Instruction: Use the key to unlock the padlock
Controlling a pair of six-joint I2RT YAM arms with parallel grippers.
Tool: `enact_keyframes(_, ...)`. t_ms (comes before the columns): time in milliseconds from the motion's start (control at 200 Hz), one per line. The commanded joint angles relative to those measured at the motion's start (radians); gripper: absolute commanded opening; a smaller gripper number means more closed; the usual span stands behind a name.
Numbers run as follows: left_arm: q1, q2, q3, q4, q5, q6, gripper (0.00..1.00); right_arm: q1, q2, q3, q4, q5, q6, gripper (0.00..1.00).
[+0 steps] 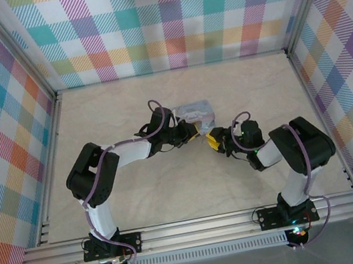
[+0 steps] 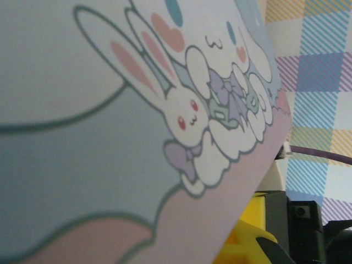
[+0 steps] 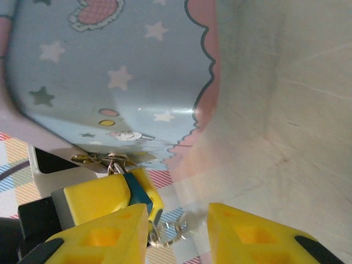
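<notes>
Beside the pale-blue tin (image 1: 198, 110), the left gripper (image 1: 195, 131), its jaws unreadable, apparently steadies the padlock (image 3: 114, 161) so the spread-jawed right gripper (image 3: 179, 219) can reach it.

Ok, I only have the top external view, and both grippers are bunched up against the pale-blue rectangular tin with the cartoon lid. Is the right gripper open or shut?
Observer: Open. In the right wrist view, the right gripper has its two yellow fingers clearly apart.
Operator: And where is the padlock? I can't make it out from above.
Observer: In the right wrist view, what looks like the tiny dark grey metallic padlock hangs at the lower edge of the pale-blue rectangular tin, just beyond the right gripper's fingertips and not between them.
</notes>
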Motion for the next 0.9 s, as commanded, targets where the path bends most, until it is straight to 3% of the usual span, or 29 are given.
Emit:
enact_keyframes(0, -0.005, -0.025, 0.039, -0.033, 0.016, 0.029, 0.09, -0.004, -0.142, 0.001, -0.248, 0.004, -0.172, 0.33)
enact_keyframes(200, -0.005, -0.032, 0.049, -0.054, 0.019, 0.029, 0.09, 0.025, -0.474, 0.115, -0.892, 0.151, -0.520, 0.35)
enact_keyframes(360, -0.005, -0.040, 0.047, -0.058, 0.027, 0.022, 0.10, 0.064, -0.568, 0.227, -1.158, 0.268, -0.736, 0.40)
enact_keyframes(625, -0.005, -0.045, 0.049, -0.072, 0.038, 0.023, 0.10, 0.213, -0.485, 0.367, -1.281, 0.423, -1.039, 0.47)
enact_keyframes(895, -0.004, -0.044, 0.061, -0.082, 0.054, 0.024, 0.10, 0.301, -0.357, 0.431, -1.249, 0.502, -1.166, 0.54)
